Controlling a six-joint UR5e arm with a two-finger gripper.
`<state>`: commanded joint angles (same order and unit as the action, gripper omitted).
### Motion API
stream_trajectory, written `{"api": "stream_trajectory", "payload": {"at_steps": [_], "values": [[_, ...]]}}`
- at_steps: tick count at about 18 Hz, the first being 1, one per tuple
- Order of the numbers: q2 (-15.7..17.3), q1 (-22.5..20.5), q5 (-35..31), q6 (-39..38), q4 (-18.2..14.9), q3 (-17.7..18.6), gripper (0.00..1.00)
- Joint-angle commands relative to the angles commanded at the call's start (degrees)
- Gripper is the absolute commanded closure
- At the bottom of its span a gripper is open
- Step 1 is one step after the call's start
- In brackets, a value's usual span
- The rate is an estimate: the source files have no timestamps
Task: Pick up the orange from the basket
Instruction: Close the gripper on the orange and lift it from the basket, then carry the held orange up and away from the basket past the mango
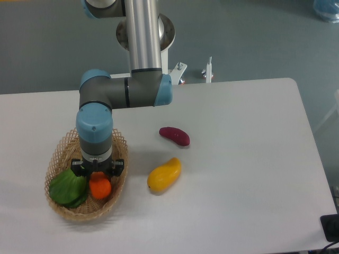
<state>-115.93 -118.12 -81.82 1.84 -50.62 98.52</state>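
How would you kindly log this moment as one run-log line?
phase: reaching | gripper: above orange, grasp unclear | orange: in basket beside green vegetable | table: mango, purple sweet potato

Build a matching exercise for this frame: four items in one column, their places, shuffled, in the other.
Items:
1. small round glossy orange
2. flat green leafy item
3. elongated yellow mango
4. dark purple oblong vegetable

Places:
A. on the bare table, nearest the basket's right rim
B. in the oval woven wicker basket, left part
C. in the basket, directly under the two-finger gripper
D. on the table, farther back than the mango

Pairs: 1-C, 2-B, 3-A, 4-D
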Motion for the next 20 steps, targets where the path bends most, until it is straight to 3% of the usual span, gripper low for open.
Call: {"api": "stream_trajectory", "payload": {"at_steps": [5, 9, 20], "values": [[1.4, -0.1, -1.4, 0.5, -0.4, -0.1, 0.50], [4.7, -1.6, -2.2, 2.1, -0.7, -0.3, 0.50], [9.7, -10.9, -3.9, 19.1, -1.0, -0.1, 0.49]]}}
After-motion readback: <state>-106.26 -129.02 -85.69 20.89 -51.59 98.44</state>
